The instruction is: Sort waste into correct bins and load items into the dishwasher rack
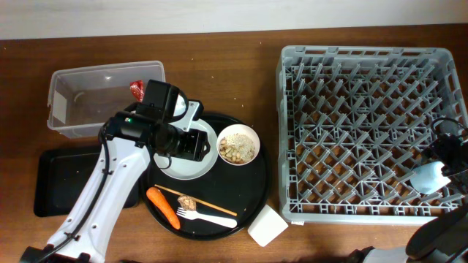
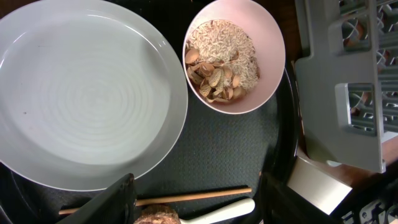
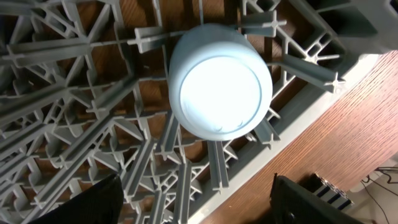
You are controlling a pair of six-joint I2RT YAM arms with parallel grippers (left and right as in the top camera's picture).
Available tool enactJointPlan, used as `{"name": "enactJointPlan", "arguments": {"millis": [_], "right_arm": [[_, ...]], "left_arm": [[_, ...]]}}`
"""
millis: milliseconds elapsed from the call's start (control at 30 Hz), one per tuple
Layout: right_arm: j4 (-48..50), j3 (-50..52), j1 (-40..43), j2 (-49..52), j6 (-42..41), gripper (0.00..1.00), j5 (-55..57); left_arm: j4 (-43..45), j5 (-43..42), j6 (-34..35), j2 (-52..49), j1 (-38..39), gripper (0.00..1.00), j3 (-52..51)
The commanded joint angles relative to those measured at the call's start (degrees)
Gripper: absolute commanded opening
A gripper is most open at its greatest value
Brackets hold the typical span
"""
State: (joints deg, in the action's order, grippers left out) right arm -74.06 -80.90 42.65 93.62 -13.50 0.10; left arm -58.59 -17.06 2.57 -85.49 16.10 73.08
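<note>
My left gripper (image 2: pixel 196 205) hangs over the round black tray (image 1: pixel 252 186) in the middle of the desk, toward the near edge. Its jaws are partly open and hold nothing. Between them in the wrist view lie one of the chopsticks (image 2: pixel 186 197), the fork (image 2: pixel 227 210) handle and the brown food scrap (image 2: pixel 155 216), all on the tray. The white plate (image 2: pixel 81 93) sits on the tray's left side. The white bowl (image 2: pixel 270 59) stands just beside it on the right, holding the beige crumbs (image 2: pixel 221 59). The orange carrot (image 1: pixel 163 207) lies at the tray's near left. A pale cup (image 1: pixel 268 225) rests on the desk against the tray's near right rim.

The clear tub (image 1: pixel 73 77) stands in the far left corner with the red wrapper (image 1: pixel 137 90) in its right end. The shallow black tray (image 1: pixel 62 179) lies along the left edge, nearer than the tub.

My right gripper (image 3: pixel 202 205) is open wider and also empty, above the near right corner of the dishwasher rack (image 1: pixel 351 62), which fills the right half of the desk. The blue cup (image 3: pixel 221 81) sits there among the pegs, one round end facing my wrist camera. That end is the base.
</note>
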Motion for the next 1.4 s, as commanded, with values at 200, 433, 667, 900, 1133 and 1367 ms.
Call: {"name": "enactJointPlan", "arguments": {"millis": [200,433,667,900,1133,1367], "right_arm": [[-3.4,-0.7,-6.0,-3.6,24.3,0.79,-33.4],[-7.9,-0.7,-21.2,-10.7,27.2,0.82,-29.2],[-16.5,1.7,-36.6,-10.8,31.2,0.78,-29.0],[-16.6,7.5,-49.1,-11.0,29.3,0.72,-29.0],[-14.0,16.7,-56.4,-13.0,26.8,0.71,-30.3],[-2.9,24.7,-64.5,-13.7,16.3,0.66,-31.6]], "left_arm": [[-0.1,0.3,-0.9,0.2,-0.2,0.64,0.2],[-0.1,-2.0,-0.9,0.2,-0.2,0.68,0.2],[-0.1,-2.2,-0.9,0.2,1.1,0.68,0.2],[-0.6,-2.2,-0.9,0.2,1.1,0.68,0.2],[-0.6,-2.2,-0.9,0.2,1.1,0.68,0.2],[-0.6,-2.2,-0.9,0.2,1.1,0.69,0.2]]}}
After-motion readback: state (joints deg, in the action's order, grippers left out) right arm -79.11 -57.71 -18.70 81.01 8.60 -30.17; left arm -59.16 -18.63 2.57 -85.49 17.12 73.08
